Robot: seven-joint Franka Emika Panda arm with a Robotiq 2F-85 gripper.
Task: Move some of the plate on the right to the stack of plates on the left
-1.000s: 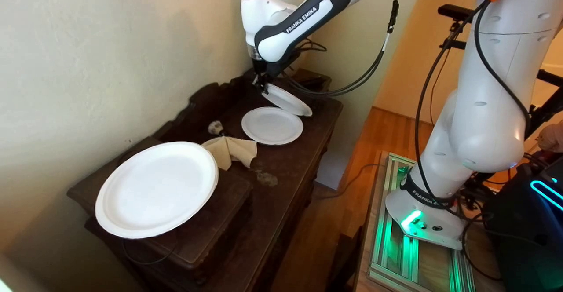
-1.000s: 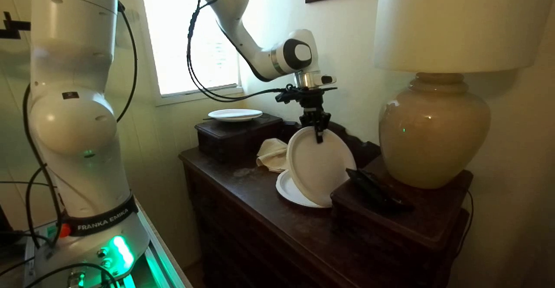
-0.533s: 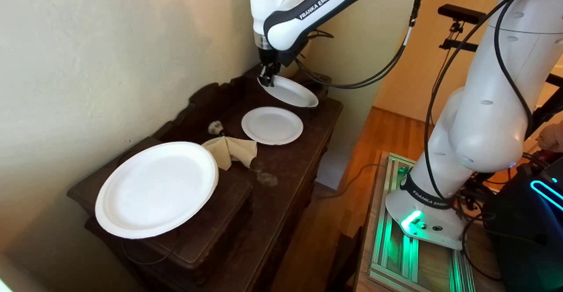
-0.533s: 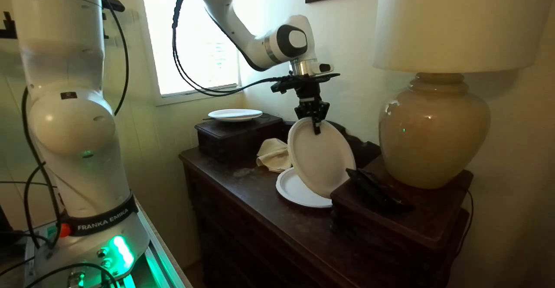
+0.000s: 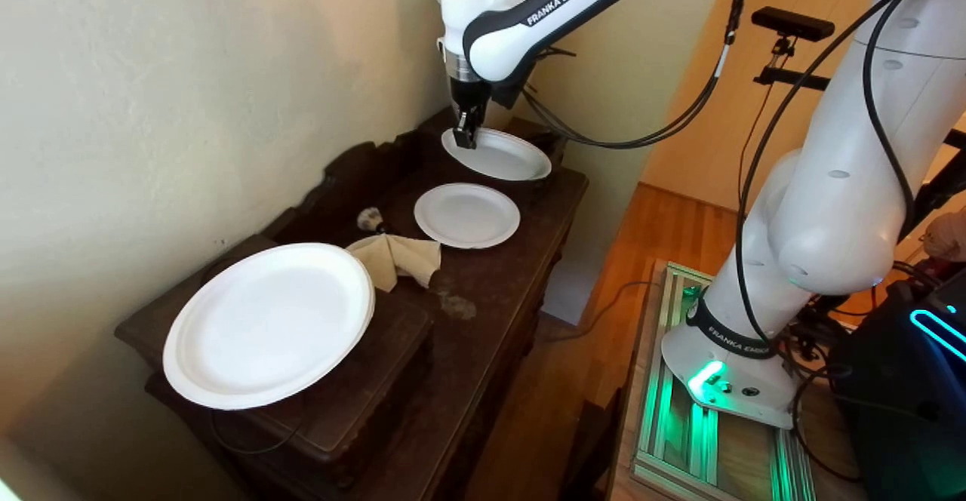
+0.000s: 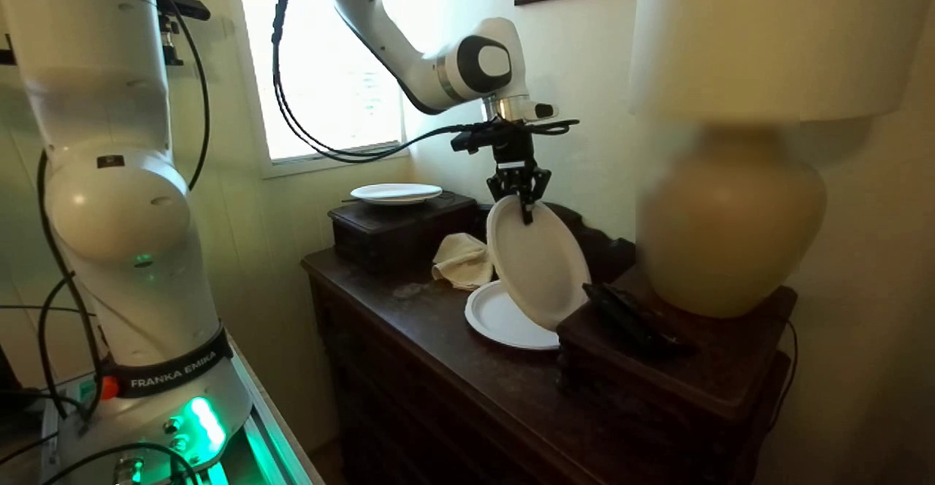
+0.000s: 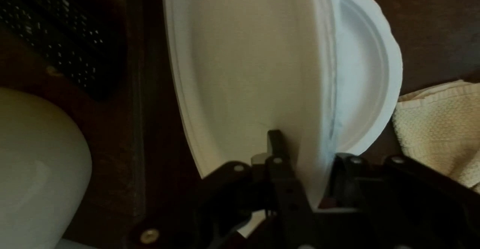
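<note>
My gripper (image 5: pixel 466 139) is shut on the rim of a white plate (image 5: pixel 513 158), holding it tilted above the dresser. In an exterior view the held plate (image 6: pixel 539 266) hangs steeply from the gripper (image 6: pixel 526 213). In the wrist view the held plate (image 7: pixel 247 72) stands between the fingers (image 7: pixel 307 147); whether it is one plate or several nested I cannot tell. Another white plate (image 5: pixel 468 216) lies flat on the dresser below, partly hidden in an exterior view (image 6: pixel 504 321) and the wrist view (image 7: pixel 367 72). The left stack of white plates (image 5: pixel 272 327) rests on a raised box, also visible here (image 6: pixel 396 193).
A beige cloth (image 5: pixel 404 259) and a brush (image 5: pixel 370 219) lie between the flat plate and the dark raised box (image 6: pixel 394 233). A large lamp (image 6: pixel 730 229) and black remotes (image 6: pixel 635 324) sit on the other raised box (image 6: pixel 679 390). The wall runs along the dresser's back.
My gripper has risen with the held plate, pulling it up and away from the flat plate. The held plate's tilt has changed, and more of its upper face shows. The other plates have not moved.
</note>
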